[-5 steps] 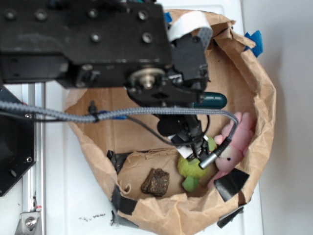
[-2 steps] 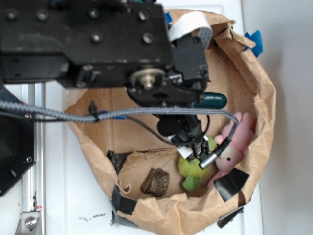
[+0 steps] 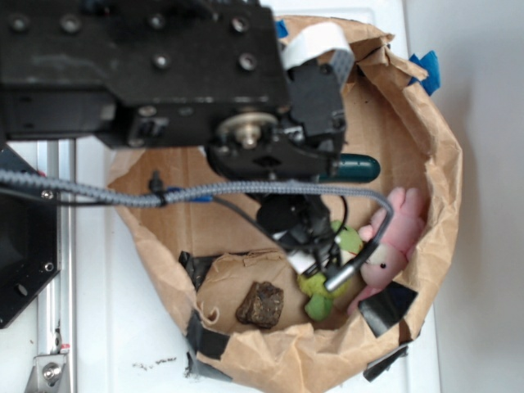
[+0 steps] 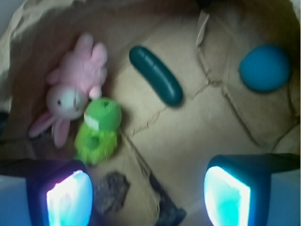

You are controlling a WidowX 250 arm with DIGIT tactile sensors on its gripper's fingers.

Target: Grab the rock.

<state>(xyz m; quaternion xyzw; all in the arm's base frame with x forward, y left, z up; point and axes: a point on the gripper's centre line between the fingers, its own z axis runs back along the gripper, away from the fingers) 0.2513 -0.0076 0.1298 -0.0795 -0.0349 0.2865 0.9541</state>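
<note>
One small shift: the claw (image 4: 143,195), wide open and empty, had edged toward the rough dark brown rock (image 3: 261,304), closing on a grasp.

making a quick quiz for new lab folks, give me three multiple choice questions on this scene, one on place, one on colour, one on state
1. In the wrist view, where is the rock?
A. below the green frog
B. beside the blue ball
C. on the pink bunny

2. What colour is the oblong?
A. red
B. dark green
C. white

3. What is the claw doing?
A. gripping the bunny
B. shut on the rock
C. open, holding nothing

Answers: 1 A, the rock lies just under the frog; 2 B, it is dark green; 3 C, both fingers stand apart with nothing held between.
</note>
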